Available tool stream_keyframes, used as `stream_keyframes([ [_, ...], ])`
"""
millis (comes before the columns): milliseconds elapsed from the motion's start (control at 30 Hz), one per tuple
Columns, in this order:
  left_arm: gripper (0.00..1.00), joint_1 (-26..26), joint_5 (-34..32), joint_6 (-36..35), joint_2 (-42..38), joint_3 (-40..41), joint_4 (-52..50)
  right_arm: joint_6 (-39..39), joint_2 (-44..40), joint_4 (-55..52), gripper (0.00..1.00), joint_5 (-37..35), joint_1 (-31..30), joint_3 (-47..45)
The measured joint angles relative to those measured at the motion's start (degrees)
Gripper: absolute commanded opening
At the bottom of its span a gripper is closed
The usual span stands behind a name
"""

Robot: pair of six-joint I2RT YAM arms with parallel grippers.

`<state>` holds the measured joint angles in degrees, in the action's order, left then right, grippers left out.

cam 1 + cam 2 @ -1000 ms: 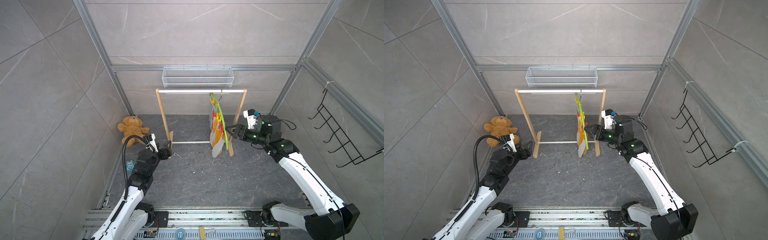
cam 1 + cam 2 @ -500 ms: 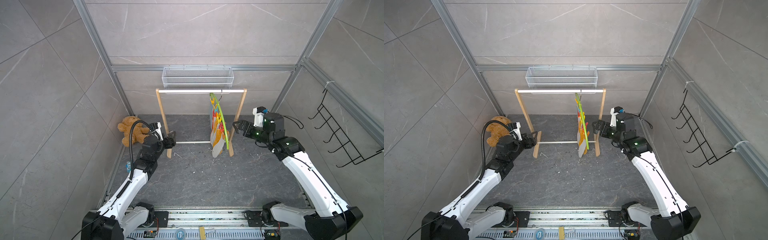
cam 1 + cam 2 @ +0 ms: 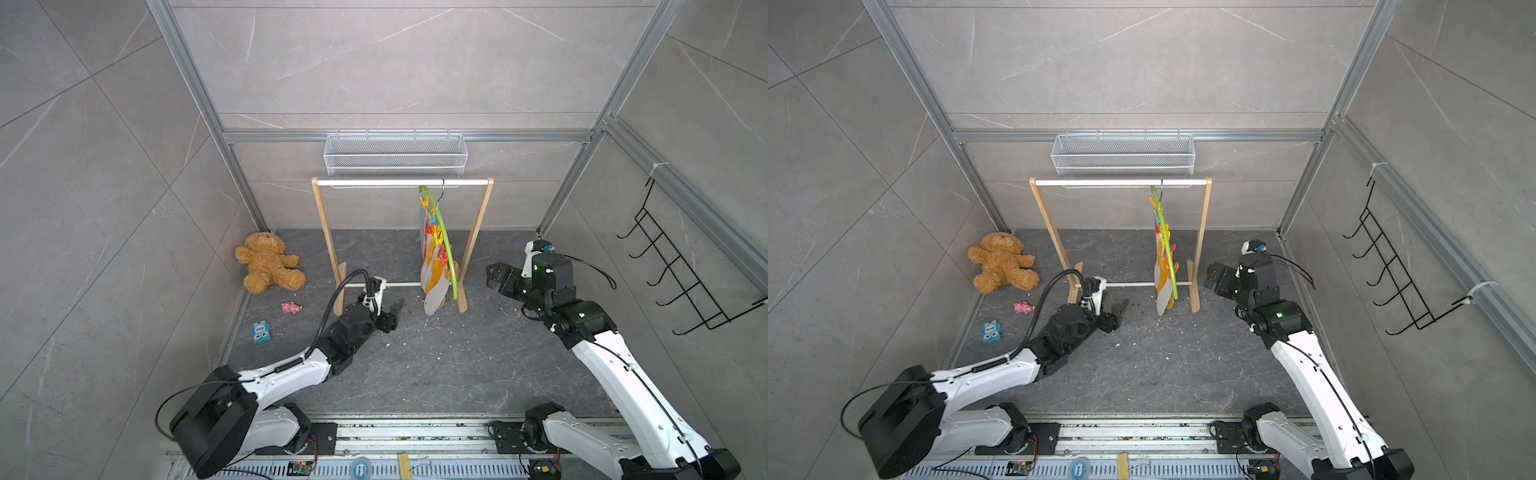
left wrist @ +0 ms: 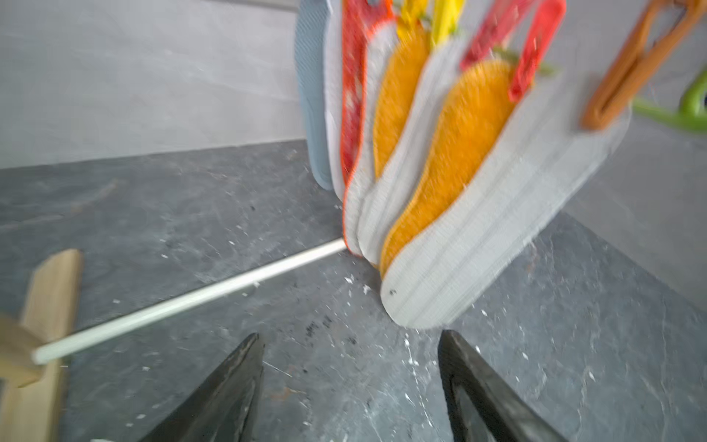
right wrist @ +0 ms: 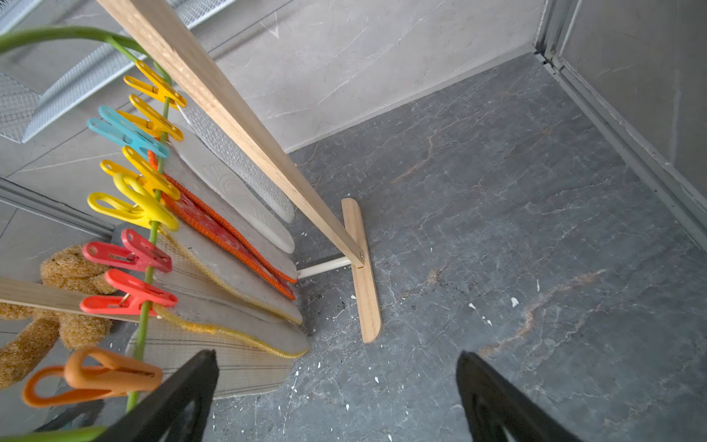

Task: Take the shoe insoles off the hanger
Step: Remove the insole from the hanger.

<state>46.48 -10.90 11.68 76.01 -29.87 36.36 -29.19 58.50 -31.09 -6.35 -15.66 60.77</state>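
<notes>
The shoe insoles (image 3: 432,276) (image 3: 1162,286) hang in a fanned bunch, clipped to the lime-green hanger (image 3: 448,253) (image 3: 1168,249), which hooks on the white rail. My left gripper (image 3: 395,311) (image 3: 1120,309) is low over the floor, left of the bunch, open and empty. In the left wrist view its jaws (image 4: 350,336) stand apart just short of the lowest white-grey striped insole (image 4: 497,214), with an orange fuzzy insole (image 4: 459,145) behind it. My right gripper (image 3: 494,276) (image 3: 1212,278) (image 5: 336,354) is wide open and empty, right of the frame's post, apart from the hanger (image 5: 153,229).
A wooden rail frame (image 3: 473,245) carries the hanger, with a wire basket (image 3: 395,153) on the wall above it. A teddy bear (image 3: 268,268), a pink toy (image 3: 291,308) and a blue toy (image 3: 261,332) lie on the floor at left. A black wire hook rack (image 3: 681,266) hangs on the right wall.
My left arm has reached rightward along the floor toward the insoles. My right gripper has drawn back to the right, away from the hanger, and opened wider.
</notes>
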Motion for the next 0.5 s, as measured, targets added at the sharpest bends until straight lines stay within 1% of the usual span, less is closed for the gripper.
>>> stream_keyframes([
  [133,0.75,5.40,-2.86,0.07,11.93,-0.11,7.19,0.00,-0.83,-0.22,0.96,0.63,0.00,-3.78],
  [267,0.75,9.05,-5.81,0.50,20.68,-1.44,12.57,-0.07,-3.32,-0.50,0.88,0.81,0.00,-6.45],
  [400,0.75,10.84,-7.93,1.38,26.69,-3.45,17.59,-0.31,-6.58,-0.44,0.79,0.74,0.00,-7.58],
  [500,0.75,11.08,-9.14,1.90,30.64,-5.55,20.57,-0.70,-7.13,-0.44,0.77,0.98,0.00,-7.74],
])
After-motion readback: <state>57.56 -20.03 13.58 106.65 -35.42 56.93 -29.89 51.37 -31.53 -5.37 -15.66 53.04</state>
